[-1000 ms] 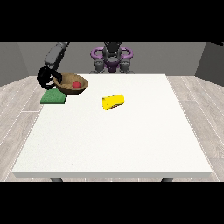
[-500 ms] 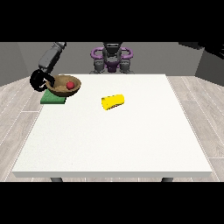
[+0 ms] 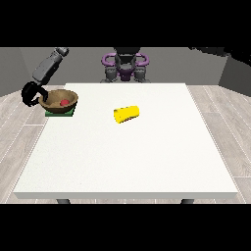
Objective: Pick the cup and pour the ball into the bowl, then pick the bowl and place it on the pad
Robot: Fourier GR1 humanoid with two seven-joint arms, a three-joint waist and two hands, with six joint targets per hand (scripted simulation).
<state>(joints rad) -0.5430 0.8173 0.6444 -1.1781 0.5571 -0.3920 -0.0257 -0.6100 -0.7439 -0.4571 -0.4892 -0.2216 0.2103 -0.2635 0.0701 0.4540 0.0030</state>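
A brown bowl (image 3: 59, 101) with a red ball (image 3: 63, 102) inside it rests over the green pad (image 3: 61, 112) at the table's far left. The hand at the view's left (image 3: 30, 94) is at the bowl's left rim, its black fingers curled round the rim. The yellow cup (image 3: 126, 114) lies on its side near the table's middle, apart from both. Part of a black hand shows at the view's upper right edge.
The white table (image 3: 127, 157) stretches wide toward the camera. The robot's torso (image 3: 125, 66) stands behind the far edge. The grey forearm (image 3: 49, 66) slopes from upper right down to the hand at the bowl.
The hand with the bowl has moved left and down over the green pad; the bowl now sits level over the pad. The cup has not moved.
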